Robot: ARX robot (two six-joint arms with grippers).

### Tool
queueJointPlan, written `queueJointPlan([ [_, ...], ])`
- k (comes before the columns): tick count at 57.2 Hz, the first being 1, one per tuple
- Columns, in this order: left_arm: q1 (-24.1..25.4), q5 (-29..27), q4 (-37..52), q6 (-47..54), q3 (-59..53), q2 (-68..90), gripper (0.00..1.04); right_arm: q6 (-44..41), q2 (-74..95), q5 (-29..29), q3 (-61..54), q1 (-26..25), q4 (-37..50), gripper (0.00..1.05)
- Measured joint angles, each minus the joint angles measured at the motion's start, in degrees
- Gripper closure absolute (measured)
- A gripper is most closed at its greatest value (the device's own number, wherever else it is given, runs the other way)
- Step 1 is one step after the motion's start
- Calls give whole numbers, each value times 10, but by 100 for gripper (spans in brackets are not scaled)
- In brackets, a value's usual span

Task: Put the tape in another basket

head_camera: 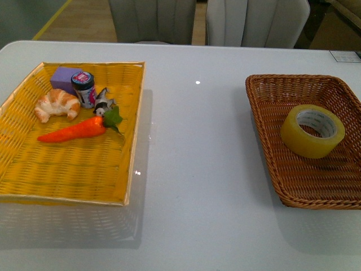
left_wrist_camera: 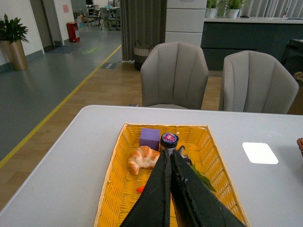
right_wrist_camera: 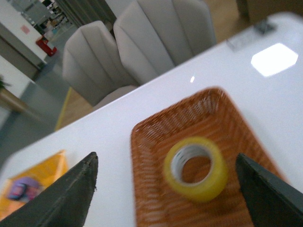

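The yellowish translucent tape roll (head_camera: 312,130) lies flat inside the dark brown woven wicker basket (head_camera: 269,148) — right gripper (right_wrist_camera: 168,189) spread wide above, apparently clear; left gripper (left_wrist_camera: 169,166) closed, empty.

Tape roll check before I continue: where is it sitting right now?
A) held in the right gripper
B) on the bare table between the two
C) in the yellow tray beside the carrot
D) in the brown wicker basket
D. The tape lies flat on the floor of the brown wicker basket; the right gripper hangs open above it, touching nothing.
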Motion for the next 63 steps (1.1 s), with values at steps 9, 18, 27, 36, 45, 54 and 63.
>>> queueJointPlan([
  [9,0,1,-2,0,0,0,103,-160,-49,25,-55,35,62,55],
  [18,0,1,-2,0,0,0,103,-198,-128,53,-87,61,12,83],
  [27,0,1,-2,0,0,0,103,-210,-212,74,-106,84,-49,103],
  [36,0,1,-2,0,0,0,103,-211,-288,125,-118,123,-115,103],
  [45,0,1,-2,0,0,0,103,-211,-359,135,-119,145,-175,103],
  [54,0,1,-2,0,0,0,103,-211,-425,135,-119,146,-235,103],
  [63,0,1,-2,0,0,0,103,-211,-480,135,-119,146,-287,103],
])
